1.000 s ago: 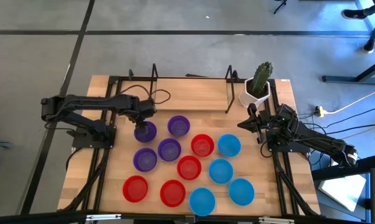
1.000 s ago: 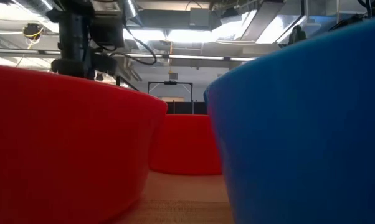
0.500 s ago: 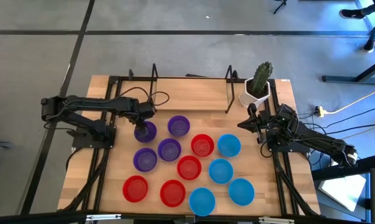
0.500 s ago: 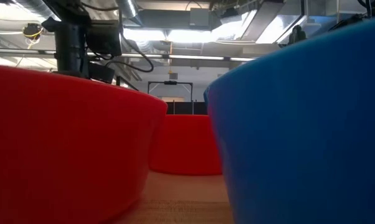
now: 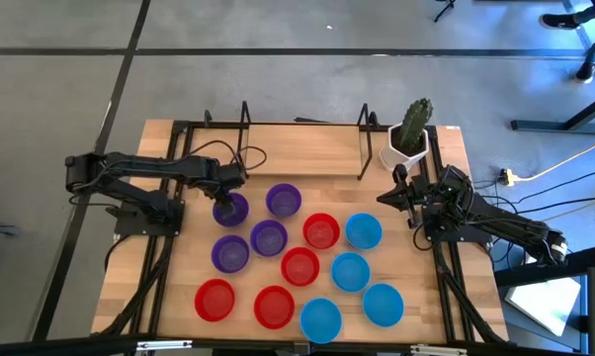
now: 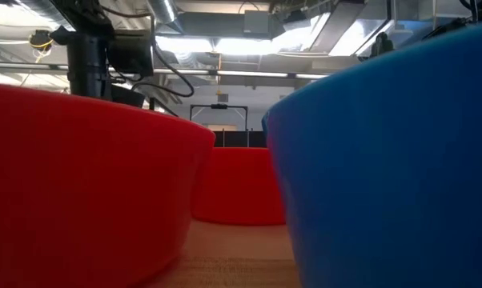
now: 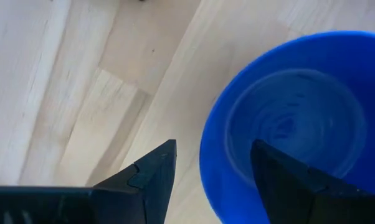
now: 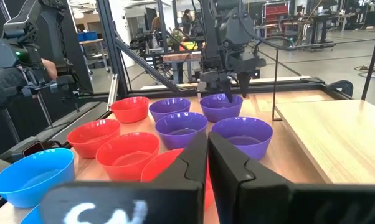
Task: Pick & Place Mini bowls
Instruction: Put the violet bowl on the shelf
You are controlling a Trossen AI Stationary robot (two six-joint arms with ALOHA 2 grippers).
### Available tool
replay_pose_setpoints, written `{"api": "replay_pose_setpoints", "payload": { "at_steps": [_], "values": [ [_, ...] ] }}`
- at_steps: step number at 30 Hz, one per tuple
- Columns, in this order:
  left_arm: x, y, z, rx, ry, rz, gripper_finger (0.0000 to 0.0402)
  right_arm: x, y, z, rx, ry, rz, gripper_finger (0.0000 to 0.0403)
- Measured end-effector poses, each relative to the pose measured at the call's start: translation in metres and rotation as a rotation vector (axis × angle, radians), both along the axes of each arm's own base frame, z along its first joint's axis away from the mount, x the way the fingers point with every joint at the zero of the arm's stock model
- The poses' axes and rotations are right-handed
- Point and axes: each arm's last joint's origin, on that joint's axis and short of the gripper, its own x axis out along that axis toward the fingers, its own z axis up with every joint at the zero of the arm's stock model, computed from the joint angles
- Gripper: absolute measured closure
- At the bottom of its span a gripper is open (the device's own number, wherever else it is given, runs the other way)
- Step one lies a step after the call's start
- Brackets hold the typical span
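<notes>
Several mini bowls in purple, red and light blue stand on their bases in a cluster on the wooden table (image 5: 307, 148). My left gripper (image 5: 223, 203) is open over the far-left purple bowl (image 5: 233, 210). In the left wrist view one finger (image 7: 153, 177) stands outside that bowl's (image 7: 299, 124) rim and the other finger (image 7: 281, 183) stands inside it; I see no touch. The right wrist view shows the left gripper (image 8: 228, 93) just above this bowl (image 8: 220, 106). My right gripper (image 8: 207, 155) is shut and waits at the table's right side (image 5: 408, 195).
A white pot with a green cactus (image 5: 409, 138) stands at the far right corner, just beyond my right gripper. Black wire stands (image 5: 244, 127) rise along the far edge. A red bowl (image 6: 81, 184) and a blue bowl (image 6: 385, 160) fill the low view. A person's arm (image 8: 7, 78) shows beyond the table.
My left gripper has come down a little onto the far-left purple bowl. The bowls have kept their places.
</notes>
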Motion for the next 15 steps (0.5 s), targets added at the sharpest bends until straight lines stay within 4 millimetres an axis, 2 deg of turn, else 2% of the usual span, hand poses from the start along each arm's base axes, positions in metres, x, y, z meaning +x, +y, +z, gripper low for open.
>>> {"api": "replay_pose_setpoints", "payload": {
  "at_steps": [3, 5, 8, 13, 15],
  "values": [
    [0.0001, 0.0006, 0.0001, 0.015, 0.001, 0.005, 0.021, 0.0, 0.0, 0.0, 0.0, 0.0, 0.0, 0.0386],
    [0.0001, 0.0006, 0.0001, 0.018, 0.001, 0.007, 0.0228, 0.0, 0.0, 0.0, 0.0, 0.0, 0.0, 0.0386],
    [0.0001, 0.0006, 0.0001, 0.019, 0.001, 0.008, 0.0275, 0.0, 0.0, 0.0, 0.0, 0.0, 0.0, 0.0386],
    [0.0001, 0.0005, 0.0001, 0.019, 0.002, 0.007, 0.0379, 0.0, 0.0, 0.0, -0.001, 0.0, 0.0, 0.0386],
    [0.0002, 0.0005, 0.0001, 0.02, 0.002, 0.007, 0.0391, 0.0, 0.0, 0.0, 0.0, 0.0, 0.0, 0.0386]
  ]
}}
